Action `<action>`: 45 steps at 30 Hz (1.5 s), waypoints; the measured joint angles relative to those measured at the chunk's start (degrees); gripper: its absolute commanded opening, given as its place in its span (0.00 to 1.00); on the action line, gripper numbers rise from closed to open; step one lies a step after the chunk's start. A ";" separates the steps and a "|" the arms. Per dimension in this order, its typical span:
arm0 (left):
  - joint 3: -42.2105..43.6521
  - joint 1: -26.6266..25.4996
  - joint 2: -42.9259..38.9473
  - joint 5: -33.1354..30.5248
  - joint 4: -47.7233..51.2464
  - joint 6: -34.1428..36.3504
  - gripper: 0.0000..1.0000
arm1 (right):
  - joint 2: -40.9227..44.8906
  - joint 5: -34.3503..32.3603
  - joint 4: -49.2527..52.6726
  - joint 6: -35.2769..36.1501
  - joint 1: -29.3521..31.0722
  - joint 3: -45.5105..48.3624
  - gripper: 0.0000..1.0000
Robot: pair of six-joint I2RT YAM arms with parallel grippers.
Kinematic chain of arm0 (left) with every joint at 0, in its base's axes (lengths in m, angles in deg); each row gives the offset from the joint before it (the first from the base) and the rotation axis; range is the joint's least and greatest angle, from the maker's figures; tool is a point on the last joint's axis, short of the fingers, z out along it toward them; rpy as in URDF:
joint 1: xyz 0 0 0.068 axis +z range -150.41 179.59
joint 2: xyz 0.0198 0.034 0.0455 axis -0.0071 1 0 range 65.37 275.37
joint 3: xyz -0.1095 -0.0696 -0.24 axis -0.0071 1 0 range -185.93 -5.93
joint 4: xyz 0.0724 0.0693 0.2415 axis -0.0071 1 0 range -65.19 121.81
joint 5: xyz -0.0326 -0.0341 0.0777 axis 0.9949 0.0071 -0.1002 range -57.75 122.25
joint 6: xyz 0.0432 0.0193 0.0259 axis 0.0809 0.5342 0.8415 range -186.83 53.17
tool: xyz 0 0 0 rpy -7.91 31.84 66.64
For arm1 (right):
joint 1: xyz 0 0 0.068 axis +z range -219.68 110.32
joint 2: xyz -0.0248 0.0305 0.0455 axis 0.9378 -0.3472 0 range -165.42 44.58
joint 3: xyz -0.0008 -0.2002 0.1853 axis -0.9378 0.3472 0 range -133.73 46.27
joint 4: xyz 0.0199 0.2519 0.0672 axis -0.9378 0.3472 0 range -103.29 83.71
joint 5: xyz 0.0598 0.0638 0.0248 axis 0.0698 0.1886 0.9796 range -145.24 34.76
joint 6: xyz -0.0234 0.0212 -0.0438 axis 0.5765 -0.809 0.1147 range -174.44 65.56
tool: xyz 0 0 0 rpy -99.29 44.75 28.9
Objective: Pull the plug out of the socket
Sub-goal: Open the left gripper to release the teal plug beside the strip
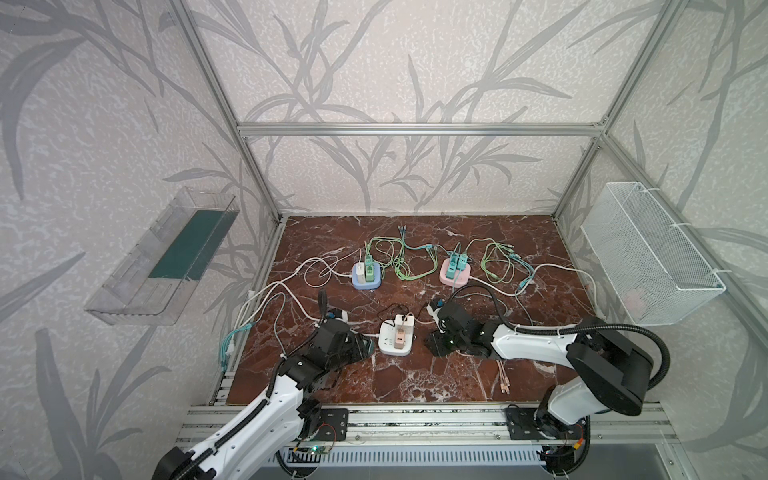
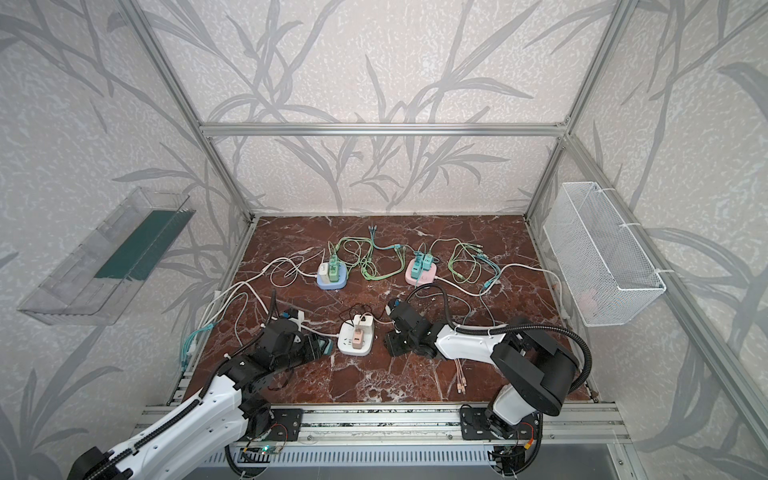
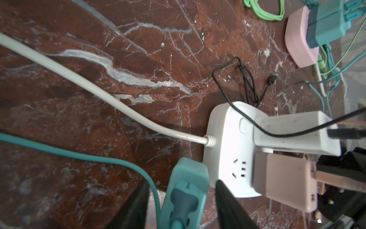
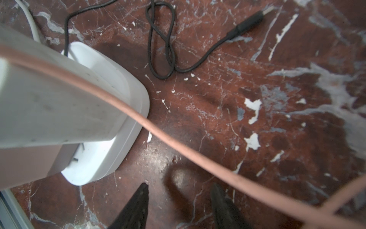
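1. Teal plastic plug [image 3: 186, 178] lies unplugged, just beside the white rounded socket block [image 3: 225, 138], toward the front edge of the red marble table [image 1: 415, 378].
2. Left gripper [image 3: 182, 183]: fingers spread either side of the plug, with a gap showing.
3. Right gripper [image 4: 179, 186]: fingers spread, holding nothing.

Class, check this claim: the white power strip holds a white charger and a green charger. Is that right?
No. The white power strip holds a white charger and a pink charger, not a green one. The left wrist view shows it.
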 measured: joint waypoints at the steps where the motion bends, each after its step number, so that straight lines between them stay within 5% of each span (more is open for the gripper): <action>1: 0.00 0.00 -0.33 -0.28 0.72 -0.11 0.69 | 0.00 0.02 0.02 0.00 0.00 0.00 0.52; 10: -5.90 0.09 -3.80 -6.93 11.10 0.02 0.82 | 0.98 -0.02 1.88 -0.02 0.00 0.13 0.52; 29: -14.86 -1.03 -1.29 -11.21 19.26 5.16 0.79 | 4.63 0.76 3.39 -0.42 -0.11 2.82 0.52; 45: -15.91 -24.30 6.97 -23.80 13.62 2.25 0.79 | 7.17 1.99 -0.48 -3.10 0.07 6.16 0.52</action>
